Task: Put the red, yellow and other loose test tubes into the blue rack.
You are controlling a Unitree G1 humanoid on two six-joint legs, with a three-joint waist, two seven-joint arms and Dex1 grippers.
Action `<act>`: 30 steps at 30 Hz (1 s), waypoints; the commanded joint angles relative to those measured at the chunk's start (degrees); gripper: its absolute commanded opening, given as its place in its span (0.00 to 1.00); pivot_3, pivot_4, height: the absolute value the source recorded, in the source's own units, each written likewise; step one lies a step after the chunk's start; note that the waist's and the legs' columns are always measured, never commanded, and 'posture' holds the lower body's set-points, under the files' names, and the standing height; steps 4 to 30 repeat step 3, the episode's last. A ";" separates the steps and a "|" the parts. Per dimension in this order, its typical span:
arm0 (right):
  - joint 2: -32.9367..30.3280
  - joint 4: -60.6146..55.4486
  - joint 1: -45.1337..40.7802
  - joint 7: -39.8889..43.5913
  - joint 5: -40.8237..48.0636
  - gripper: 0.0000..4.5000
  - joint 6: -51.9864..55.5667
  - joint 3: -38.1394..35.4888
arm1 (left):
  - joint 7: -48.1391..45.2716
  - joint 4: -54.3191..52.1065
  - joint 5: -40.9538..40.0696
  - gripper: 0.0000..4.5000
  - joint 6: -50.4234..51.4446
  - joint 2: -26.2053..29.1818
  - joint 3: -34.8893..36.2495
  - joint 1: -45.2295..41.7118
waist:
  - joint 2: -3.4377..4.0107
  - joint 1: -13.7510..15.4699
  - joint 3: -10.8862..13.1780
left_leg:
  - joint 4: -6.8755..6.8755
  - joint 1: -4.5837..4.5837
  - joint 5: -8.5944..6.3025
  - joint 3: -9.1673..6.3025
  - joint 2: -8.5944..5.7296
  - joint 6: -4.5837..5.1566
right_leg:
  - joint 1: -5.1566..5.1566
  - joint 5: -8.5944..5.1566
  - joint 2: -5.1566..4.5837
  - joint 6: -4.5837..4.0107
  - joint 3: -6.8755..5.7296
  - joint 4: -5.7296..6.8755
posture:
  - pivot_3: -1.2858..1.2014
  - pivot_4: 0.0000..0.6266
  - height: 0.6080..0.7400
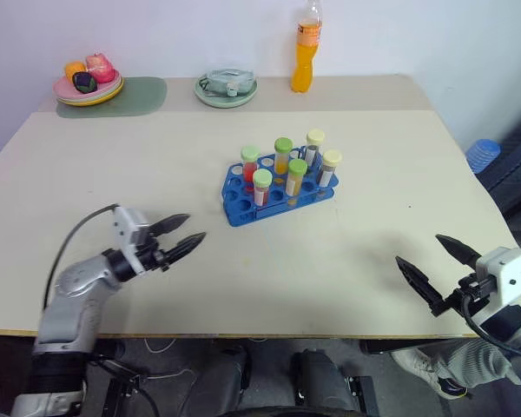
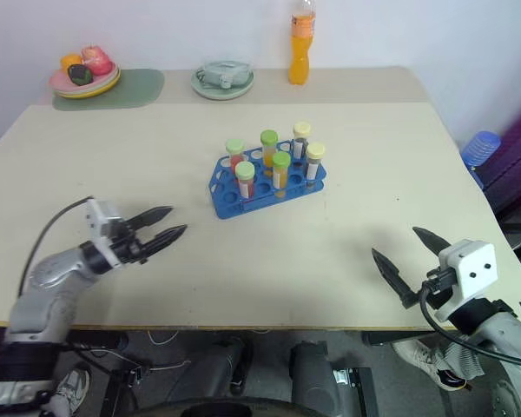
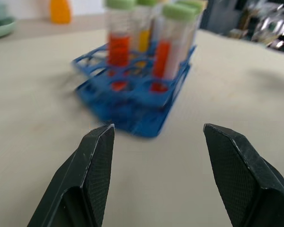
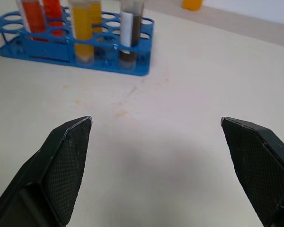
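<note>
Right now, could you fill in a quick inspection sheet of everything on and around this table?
Surface: beige table, no loose tubes seen lying on it.
Job's things: blue rack near the table's middle, six capped test tubes standing upright in it, with red, yellow-orange and dark contents; several holes free.
Clutter: orange drink bottle, pale green dish, and a plate of fruit on a green mat, all at the far edge.
Grippers: left gripper open, holding nothing; right gripper wide open, holding nothing; both apart from the rack.
Cables: black cable looping along the left arm.
Surroundings: white wall; blue object beyond the table's right edge.
</note>
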 commanded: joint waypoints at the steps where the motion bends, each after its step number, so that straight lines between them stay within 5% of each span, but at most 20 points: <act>1: 0.41 1.41 -0.61 1.20 -0.06 1.00 -2.73 -1.13 | -0.65 -2.73 -1.52 0.68 0.56 0.99 2.03 0.86 | 0.02 0.00 -0.01 | 0.00 0.00 0.00 0.01 0.00 0.00 | 0.01 0.00 -0.01 0.00 0.00 -0.01 | 0.52 0.24 1.00; 30: 0.26 2.99 -1.32 1.87 -0.65 1.00 -3.65 -0.20 | -0.13 -3.24 -1.15 0.68 0.85 0.93 2.14 1.26 | 0.01 0.04 -0.01 | 0.00 0.00 0.00 0.01 0.00 0.00 | 0.02 0.00 -0.01 0.01 0.00 -0.03 | 0.52 0.24 1.00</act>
